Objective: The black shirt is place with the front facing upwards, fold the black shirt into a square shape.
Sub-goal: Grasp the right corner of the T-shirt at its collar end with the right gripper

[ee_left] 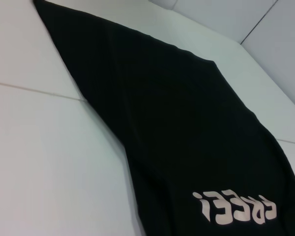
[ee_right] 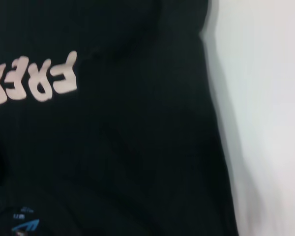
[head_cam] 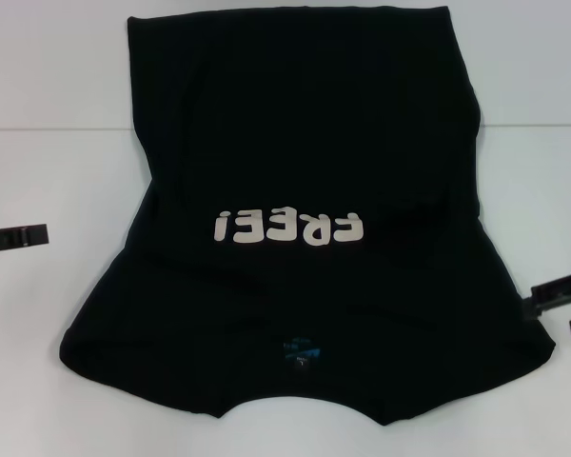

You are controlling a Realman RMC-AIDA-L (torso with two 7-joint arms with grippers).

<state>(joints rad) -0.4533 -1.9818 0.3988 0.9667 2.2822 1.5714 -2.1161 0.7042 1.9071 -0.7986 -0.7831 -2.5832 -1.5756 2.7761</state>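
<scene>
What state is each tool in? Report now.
Left tool: beside the black shirt, holding nothing; open or shut cannot be told.
Right tool: beside the shirt, holding nothing; open.

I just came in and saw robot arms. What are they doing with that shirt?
Nothing is holding it right now. The black shirt lies face up on the white table, sleeves already tucked in, collar nearest the robot. The left gripper and right gripper wait beside it, one on each side, not touching it.

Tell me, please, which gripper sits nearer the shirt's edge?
The right gripper: it sits almost against the black shirt, while the left gripper has bare white table between.
</scene>
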